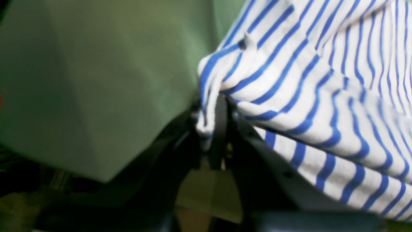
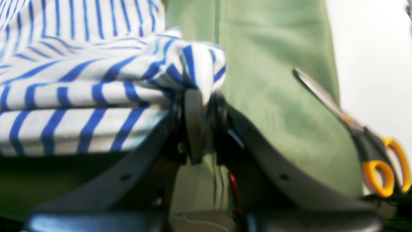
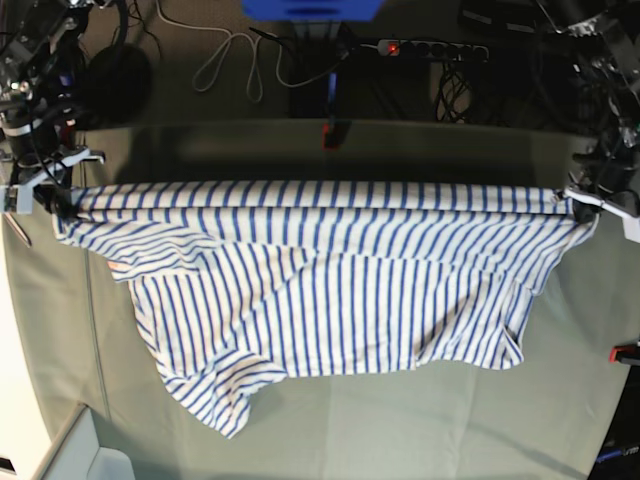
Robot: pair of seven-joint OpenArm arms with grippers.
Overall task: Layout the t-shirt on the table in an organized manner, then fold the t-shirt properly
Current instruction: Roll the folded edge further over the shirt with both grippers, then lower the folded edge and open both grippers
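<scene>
T-shirt (image 3: 330, 290) striped, stretched taut, left hand (image 1: 215, 129) and right hand (image 2: 202, 125) each pinching a corner

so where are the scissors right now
In the right wrist view, the scissors sit at the far right, by the table edge, clear of the t-shirt pinched in the right gripper.

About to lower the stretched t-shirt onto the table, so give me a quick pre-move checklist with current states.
1. Left gripper pinching its corner of the t-shirt: ok.
2. Right gripper pinching the opposite corner: ok.
3. Top edge taut and level between the arms: ok.
4. Shirt body flat: not ok, the lower part hangs bunched, one end drooping lower.
5. Table free beneath: ok in base view.
6. Scissors beside the right gripper, clear of the cloth: cannot tell.
</scene>
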